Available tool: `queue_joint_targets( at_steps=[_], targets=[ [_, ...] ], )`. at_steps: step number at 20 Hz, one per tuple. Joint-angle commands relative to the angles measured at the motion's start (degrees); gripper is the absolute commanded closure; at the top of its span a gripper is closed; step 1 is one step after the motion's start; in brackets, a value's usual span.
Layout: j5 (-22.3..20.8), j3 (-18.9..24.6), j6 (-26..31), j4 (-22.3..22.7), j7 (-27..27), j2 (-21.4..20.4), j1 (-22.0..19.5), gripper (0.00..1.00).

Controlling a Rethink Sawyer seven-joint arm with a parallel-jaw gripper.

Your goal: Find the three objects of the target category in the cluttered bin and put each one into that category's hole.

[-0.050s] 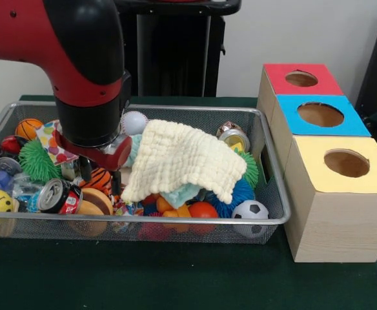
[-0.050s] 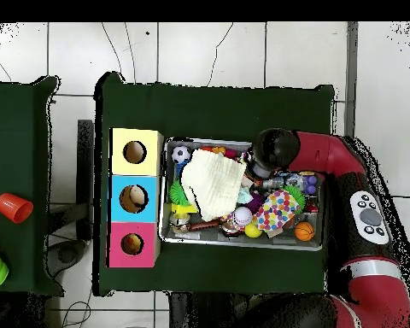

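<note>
My gripper (image 1: 97, 169) is low inside the bin (image 1: 275, 213), at the side far from the boxes. In the front view the fingers go down between the toys just behind the orange ball (image 1: 100, 180), and they are wide apart, but I cannot tell if they are holding something. From above, my arm covers this place completely.

The task does not tell which category is the target, so I can only judge. If it is cans, one can (image 1: 55, 196) lies on its side just beside my gripper, toward the near rim and a little more away from the boxes. Its round top faces the end away from the boxes and its long axis goes along the length of the bin. A second can (image 1: 234, 137) is well apart, at the box end behind the cloth (image 1: 179, 161). If it is balls, the orange ball is nearly touching my gripper, and the soccer ball (image 1: 250, 210) lies far across, near the yellow box (image 1: 336, 200).

The cloth covers the middle of the bin and may hide more things.

The three holes are all on the other side of the bin from my gripper: red box (image 1: 298, 82), blue box (image 1: 317, 116), yellow box.

I see red and white print on the near can, but I cannot read any word or brand.
</note>
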Motion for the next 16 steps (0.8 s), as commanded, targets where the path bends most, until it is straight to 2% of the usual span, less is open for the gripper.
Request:
queue_joint_targets(
  at_steps=[1, 16],
  targets=[
    [-0.35, 4.91, -1.59, 2.37, -11.44, 4.32, -1.05, 0.0],
    [-0.16, 5.15, 0.45, 0.15, -11.97, 6.0, -0.22, 0.0]
  ],
)
